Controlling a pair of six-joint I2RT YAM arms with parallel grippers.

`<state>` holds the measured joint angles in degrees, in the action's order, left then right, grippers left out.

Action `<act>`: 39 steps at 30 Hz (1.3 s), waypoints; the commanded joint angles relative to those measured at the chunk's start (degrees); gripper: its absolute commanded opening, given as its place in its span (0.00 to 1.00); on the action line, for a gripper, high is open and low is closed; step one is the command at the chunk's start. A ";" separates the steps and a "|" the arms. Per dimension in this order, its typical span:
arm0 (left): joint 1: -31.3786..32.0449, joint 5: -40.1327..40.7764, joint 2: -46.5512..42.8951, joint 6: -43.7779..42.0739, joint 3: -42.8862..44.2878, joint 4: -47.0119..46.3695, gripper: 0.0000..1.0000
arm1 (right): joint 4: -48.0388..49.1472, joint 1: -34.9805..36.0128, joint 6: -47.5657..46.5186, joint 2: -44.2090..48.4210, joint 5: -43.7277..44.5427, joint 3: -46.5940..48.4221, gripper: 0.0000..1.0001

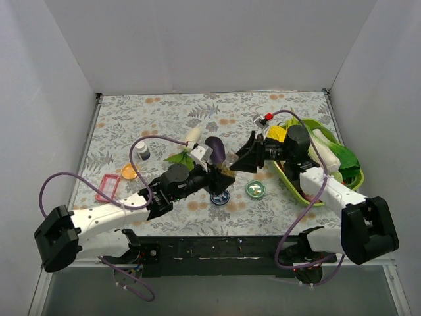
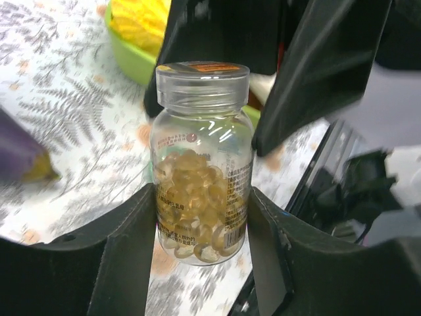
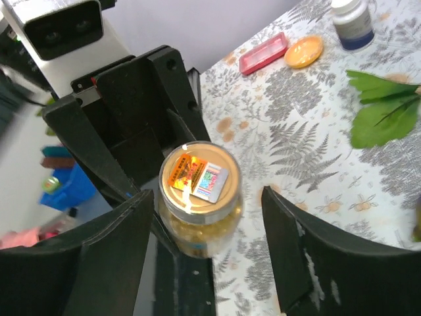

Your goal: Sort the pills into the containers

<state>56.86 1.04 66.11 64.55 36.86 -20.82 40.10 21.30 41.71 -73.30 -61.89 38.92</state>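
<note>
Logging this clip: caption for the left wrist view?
Left gripper pinches a clear bottle of amber softgels; the right gripper hangs open around its cap.

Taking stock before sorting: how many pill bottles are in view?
2. A clear bottle of amber capsules sits in the left gripper; a white-capped bottle stands at left by the orange dish. Others may be hidden.

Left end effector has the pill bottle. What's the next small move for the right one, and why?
Probably close the right end effector on the cap. Its jaws stand open on either side of the cap with gaps, while the left end effector grips the bottle upright by its body, so the cap looks ready to twist off.
</note>
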 commanded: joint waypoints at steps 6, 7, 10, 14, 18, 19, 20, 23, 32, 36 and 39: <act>-0.17 -10.70 -18.10 -20.43 -5.75 18.69 0.00 | -65.09 2.77 -72.02 0.97 -6.24 20.57 0.82; -0.17 -11.92 -18.55 -20.96 -5.75 19.49 0.00 | -73.58 5.39 -74.91 -0.25 -4.05 21.72 0.82; -0.17 -15.27 -18.30 -22.19 -5.40 22.12 0.00 | -78.68 8.92 -79.16 -1.58 -2.19 23.66 0.83; -0.17 -16.68 -15.66 -22.72 -2.86 24.86 0.00 | -75.53 11.22 -75.56 -1.06 0.09 23.92 0.83; -0.17 -16.59 -13.73 -23.51 -1.62 26.36 0.00 | -75.60 13.59 -74.15 -1.23 1.86 24.36 0.82; -0.17 -16.51 -13.55 -23.77 -1.53 26.27 0.00 | -75.78 14.29 -73.97 -1.41 2.03 24.36 0.81; -0.17 -16.51 -13.37 -23.86 -1.44 26.27 0.00 | -76.04 14.56 -73.45 -1.58 2.30 24.28 0.80; -0.17 -16.77 -13.11 -24.04 -1.27 25.83 0.00 | -75.17 15.44 -72.31 -1.94 4.40 23.84 0.76; -0.17 -17.74 -13.37 -22.72 -1.97 24.16 0.00 | -74.64 15.97 -70.89 -3.34 4.94 24.54 0.69; -0.17 -17.65 -13.28 -22.54 -2.23 23.55 0.00 | -75.25 16.14 -70.98 -3.96 3.53 24.89 0.47; -0.17 -16.60 -13.28 -21.93 -2.32 23.28 0.00 | -75.87 16.23 -71.42 -4.22 1.43 24.80 0.25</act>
<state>56.71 -15.62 53.47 42.24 33.06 5.17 -35.14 37.10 -29.17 -76.79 -57.34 61.43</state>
